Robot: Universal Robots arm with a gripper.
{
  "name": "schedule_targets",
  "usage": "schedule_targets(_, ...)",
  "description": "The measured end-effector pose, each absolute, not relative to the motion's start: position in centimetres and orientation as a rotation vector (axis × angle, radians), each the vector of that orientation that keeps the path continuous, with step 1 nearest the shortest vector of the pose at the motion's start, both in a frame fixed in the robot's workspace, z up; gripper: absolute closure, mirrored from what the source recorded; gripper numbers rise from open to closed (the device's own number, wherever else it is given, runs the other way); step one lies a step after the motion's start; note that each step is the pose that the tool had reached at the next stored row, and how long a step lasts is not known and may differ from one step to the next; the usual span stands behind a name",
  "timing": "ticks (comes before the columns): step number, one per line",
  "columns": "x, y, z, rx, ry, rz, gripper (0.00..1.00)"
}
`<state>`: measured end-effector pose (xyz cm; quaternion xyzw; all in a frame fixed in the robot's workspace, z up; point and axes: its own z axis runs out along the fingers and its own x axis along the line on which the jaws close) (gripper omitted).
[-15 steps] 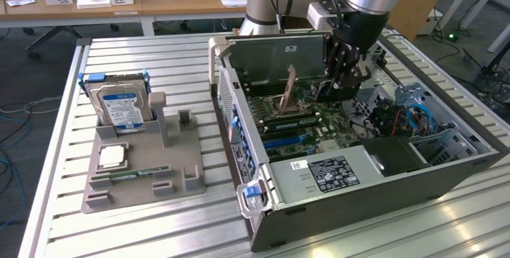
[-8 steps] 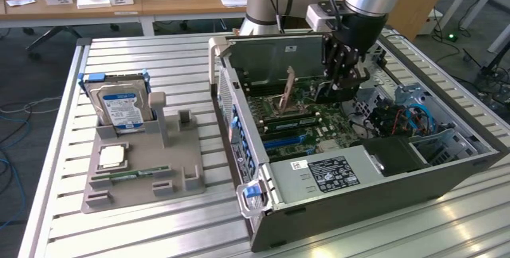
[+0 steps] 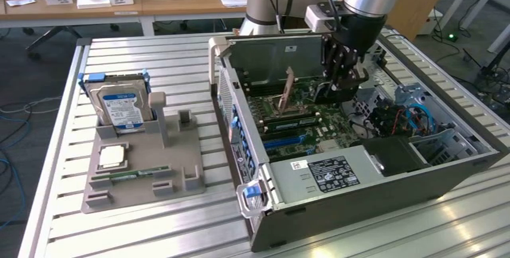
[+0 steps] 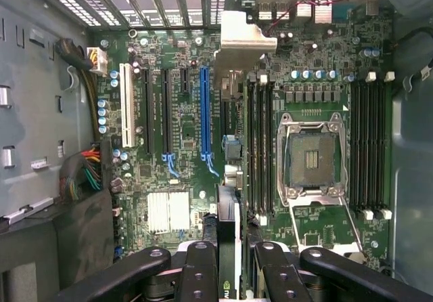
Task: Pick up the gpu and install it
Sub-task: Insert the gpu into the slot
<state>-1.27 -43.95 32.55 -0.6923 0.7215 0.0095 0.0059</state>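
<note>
Well toward the exterior view's left of the claw (image 3: 341,83) stands the hard drive (image 3: 119,107); inside the computer case (image 3: 359,210) the claw clenches the gpu (image 4: 228,214) edge-on over the motherboard (image 4: 318,78); probably light, stiff, fragile: best held by its edges

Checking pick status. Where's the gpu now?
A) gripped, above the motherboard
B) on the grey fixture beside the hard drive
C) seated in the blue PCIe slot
A: the gpu sits edge-on between the fingers of the gripper, above the motherboard; the blue slot is empty.
</note>
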Motion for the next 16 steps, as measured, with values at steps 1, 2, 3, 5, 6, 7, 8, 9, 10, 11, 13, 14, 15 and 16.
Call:
schedule_targets(1,-1.29,-43.95,32.55,-2.167,2.258,0.030,0.74)
schedule_targets(2,-1.32,-43.95,32.54,-2.167,2.258,0.030,0.74)
schedule_targets(3,-1.35,-43.95,32.54,-2.167,2.258,0.030,0.74)
schedule_targets(5,-1.40,-43.95,32.53,-2.167,2.258,0.030,0.74)
schedule_targets(6,-1.42,-43.95,32.53,-2.167,2.258,0.030,0.74)
schedule_targets(7,-1.44,-43.95,32.53,-2.167,2.258,0.030,0.74)
schedule_targets(8,-1.45,-43.95,32.53,-2.167,2.258,0.030,0.74)
schedule_targets(9,-1.46,-43.95,32.53,-2.167,2.258,0.030,0.74)
schedule_targets(10,-1.47,-43.94,32.52,-2.167,2.258,0.030,0.74)
schedule_targets(11,-1.48,-43.95,32.52,-2.167,2.258,0.030,0.74)
schedule_targets(13,-1.52,-43.95,32.52,-2.167,2.258,0.030,0.74)
schedule_targets(14,-1.54,-43.94,32.52,-2.167,2.258,0.030,0.74)
schedule_targets(15,-1.56,-43.94,32.52,-2.167,2.258,0.030,0.74)
schedule_targets(16,-1.58,-43.94,32.52,-2.167,2.258,0.030,0.74)
